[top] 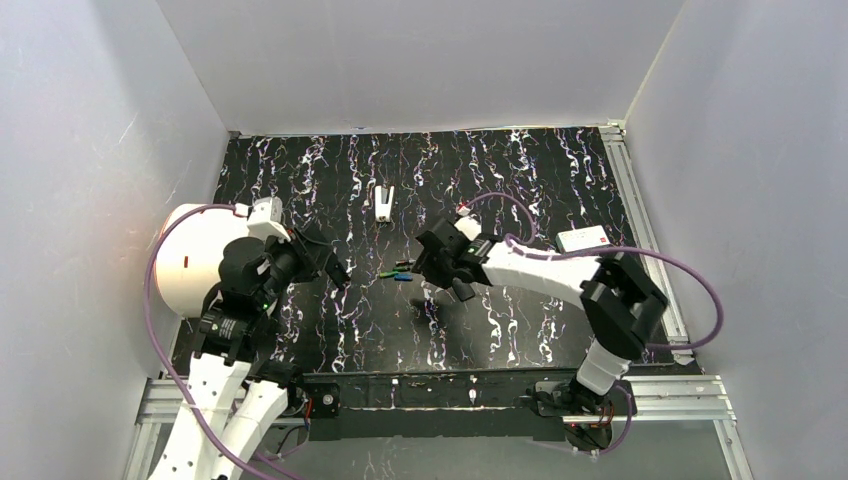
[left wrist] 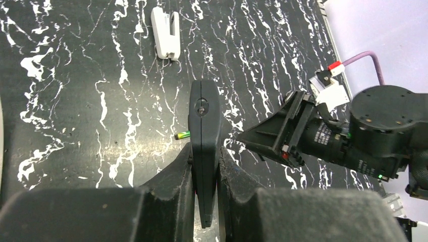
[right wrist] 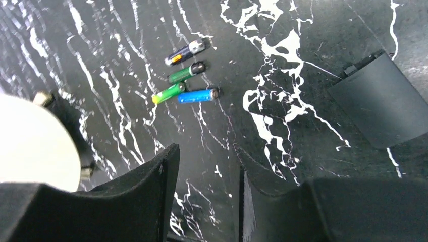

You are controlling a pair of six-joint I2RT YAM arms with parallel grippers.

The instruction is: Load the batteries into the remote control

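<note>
Lying in a loose cluster on the black, white-veined table (top: 520,170), the batteries (right wrist: 186,75) sit in the upper middle of the right wrist view. They are a dark cell with an orange band (right wrist: 185,52), a dark green one (right wrist: 186,72), a light green one (right wrist: 169,93) and a blue one (right wrist: 198,95), the last two just beside each other. The right gripper (right wrist: 207,196) hangs at the bottom of that view, short of the cells, its fingers spread with table showing between them. A flat black panel (right wrist: 381,101) lies at the right edge. In the left wrist view the left gripper (left wrist: 204,166) pinches the remote control (left wrist: 204,116), a slim black body held on edge at centre frame. A white clip-like piece (left wrist: 166,33) lies at the top of that view, well apart from the cells.
</note>
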